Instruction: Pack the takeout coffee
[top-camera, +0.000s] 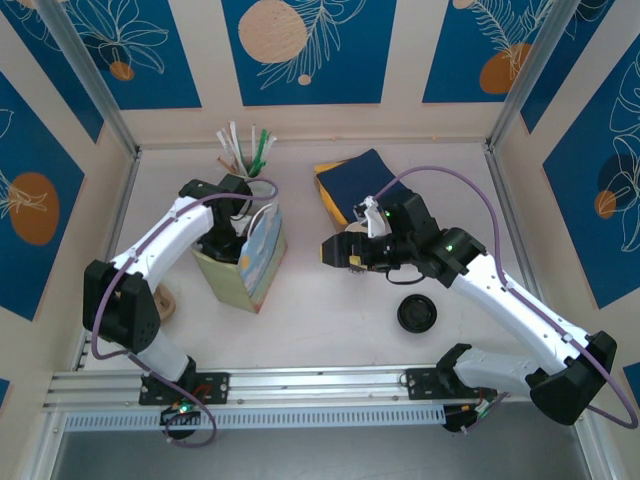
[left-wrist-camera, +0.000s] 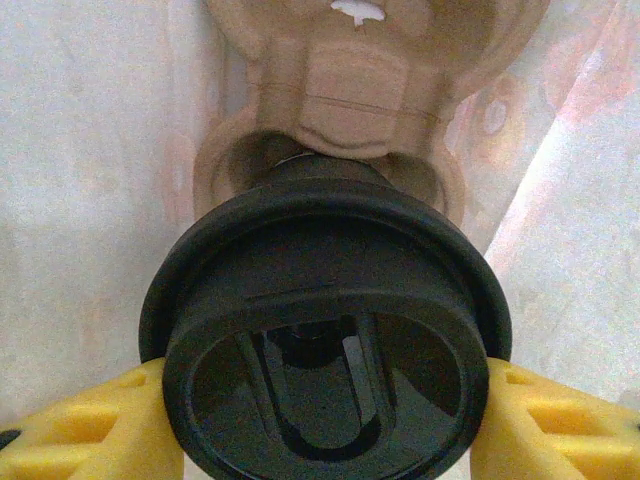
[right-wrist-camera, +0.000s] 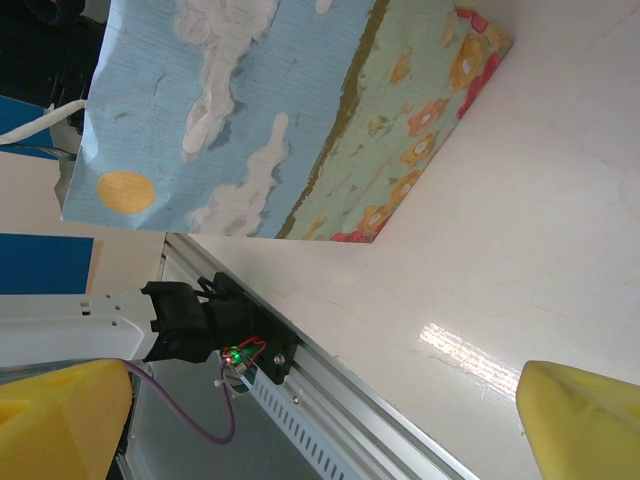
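The takeout coffee (left-wrist-camera: 325, 340) shows its round black lid, gripped at both sides by yellow fingers (left-wrist-camera: 90, 425). My left gripper (left-wrist-camera: 325, 430) is shut on it, reaching down inside the painted paper gift bag (top-camera: 262, 262). Below the cup lies a brown cardboard cup carrier (left-wrist-camera: 360, 90) at the bag's bottom. From above, the left gripper (top-camera: 222, 240) is sunk in the bag's mouth and the cup is hidden. My right gripper (top-camera: 338, 252) hovers open just right of the bag, its yellow fingers (right-wrist-camera: 60, 410) wide apart with nothing between them.
A loose black lid (top-camera: 416, 313) lies on the table by the right arm. Dark blue and yellow napkins (top-camera: 350, 180) sit at the back centre, stirrers and cutlery (top-camera: 245, 150) behind the bag. A brown cardboard piece (top-camera: 165, 300) rests near the left arm's base.
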